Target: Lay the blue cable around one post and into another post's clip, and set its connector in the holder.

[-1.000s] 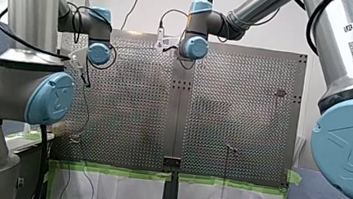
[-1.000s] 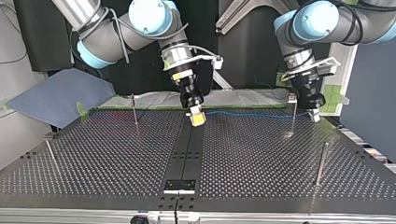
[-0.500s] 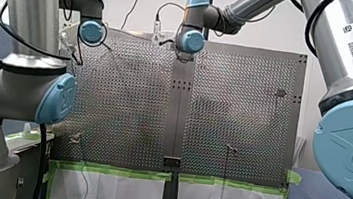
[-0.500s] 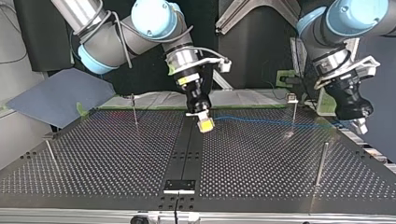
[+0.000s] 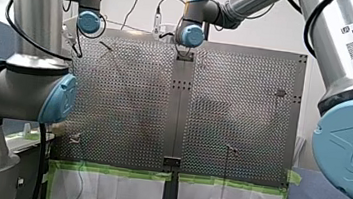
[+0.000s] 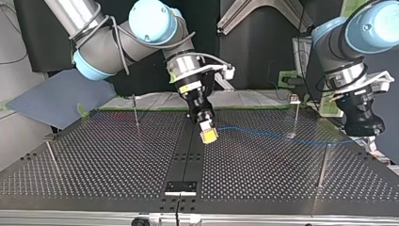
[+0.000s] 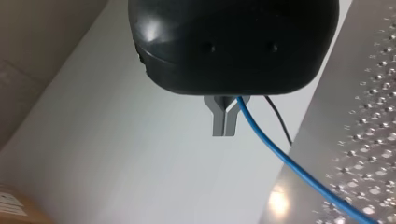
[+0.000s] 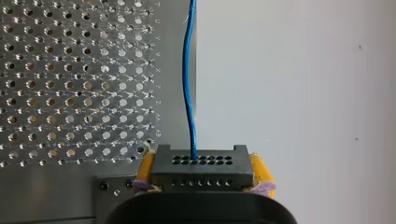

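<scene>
Quick count: two grippers (image 6: 208, 135) (image 7: 225, 122), one cable (image 6: 263, 133), one connector (image 8: 201, 167), four posts (image 6: 135, 113) (image 6: 51, 155) (image 6: 295, 117) (image 6: 323, 165), one holder (image 6: 180, 187), one table (image 6: 117, 160).

Green tape (image 5: 116, 171) lines one edge of the perforated table (image 5: 129, 99).

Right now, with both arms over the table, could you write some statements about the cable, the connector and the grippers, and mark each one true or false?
1. My right gripper holds the black connector between yellow pads. True.
2. The connector sits in the holder. False: it is in my right gripper, away from the holder.
3. The blue cable runs from the connector across to my left gripper. True.
4. The cable lies in the clip on top of the post. False: it passes low, near the post's foot.
5. My left gripper is wide open. False: its metal fingers are shut together, with the cable coming out at them.
</scene>
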You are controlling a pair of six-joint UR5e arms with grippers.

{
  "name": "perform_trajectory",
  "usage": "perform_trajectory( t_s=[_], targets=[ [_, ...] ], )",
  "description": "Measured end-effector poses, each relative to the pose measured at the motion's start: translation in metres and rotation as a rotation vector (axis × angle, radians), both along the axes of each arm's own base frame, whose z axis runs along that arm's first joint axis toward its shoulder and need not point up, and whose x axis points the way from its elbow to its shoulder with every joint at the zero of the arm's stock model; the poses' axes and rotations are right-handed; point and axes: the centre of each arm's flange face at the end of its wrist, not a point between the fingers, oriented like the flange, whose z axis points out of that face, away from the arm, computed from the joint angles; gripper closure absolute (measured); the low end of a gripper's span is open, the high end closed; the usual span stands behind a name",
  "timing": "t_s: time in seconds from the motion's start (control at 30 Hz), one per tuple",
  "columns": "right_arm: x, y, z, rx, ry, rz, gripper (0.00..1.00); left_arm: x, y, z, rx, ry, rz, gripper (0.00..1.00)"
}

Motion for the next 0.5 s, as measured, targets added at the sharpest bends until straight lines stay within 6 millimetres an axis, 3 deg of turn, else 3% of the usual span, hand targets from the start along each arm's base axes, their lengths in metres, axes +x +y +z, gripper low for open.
perform_trajectory(
  t_s=[0.5],
  targets=[
    [0.016, -0.021, -0.018, 0.017, 0.028, -0.019, 1.0, 0.066, 0.03, 0.013, -0.029, -0.041, -0.088, 1.0]
  ],
)
